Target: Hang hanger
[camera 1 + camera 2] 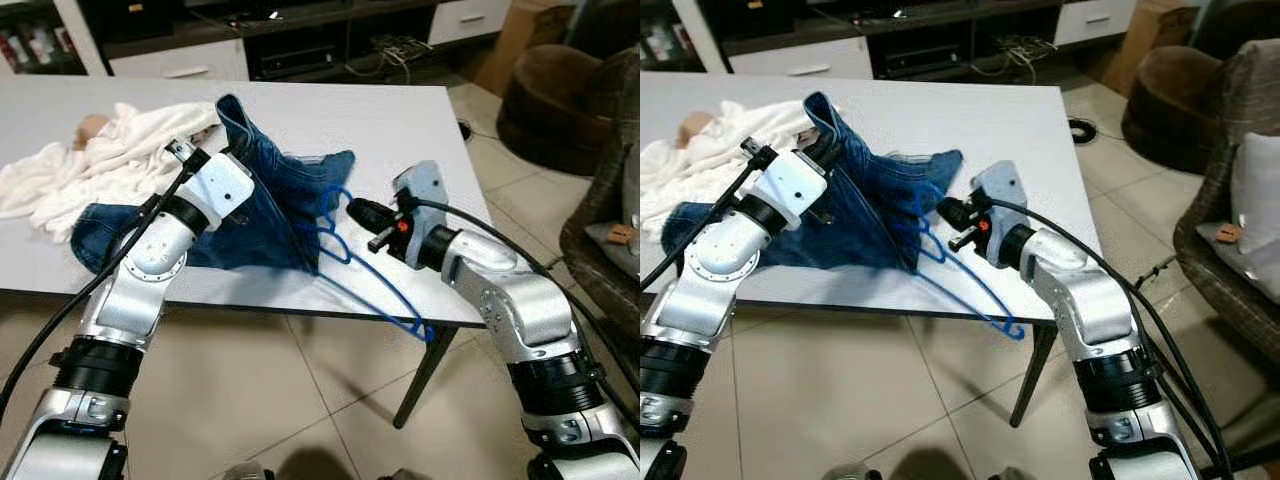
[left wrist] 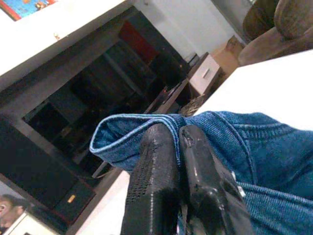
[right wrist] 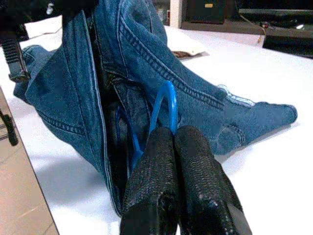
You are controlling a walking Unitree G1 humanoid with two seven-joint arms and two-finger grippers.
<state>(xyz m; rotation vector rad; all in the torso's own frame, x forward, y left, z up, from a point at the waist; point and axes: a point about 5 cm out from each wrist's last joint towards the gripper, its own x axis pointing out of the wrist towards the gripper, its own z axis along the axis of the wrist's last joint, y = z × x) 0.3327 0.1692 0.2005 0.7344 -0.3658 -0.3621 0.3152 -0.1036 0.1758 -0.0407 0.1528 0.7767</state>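
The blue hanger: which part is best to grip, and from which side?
Grip the blue hanger at its hook curve, coming from the robot's right, as the right gripper does: the hook sticks out of the jeans, while the far end overhangs the table.

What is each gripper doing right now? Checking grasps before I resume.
Left gripper: closed on the jeans, lifting an edge.
Right gripper: closed on the blue hanger.
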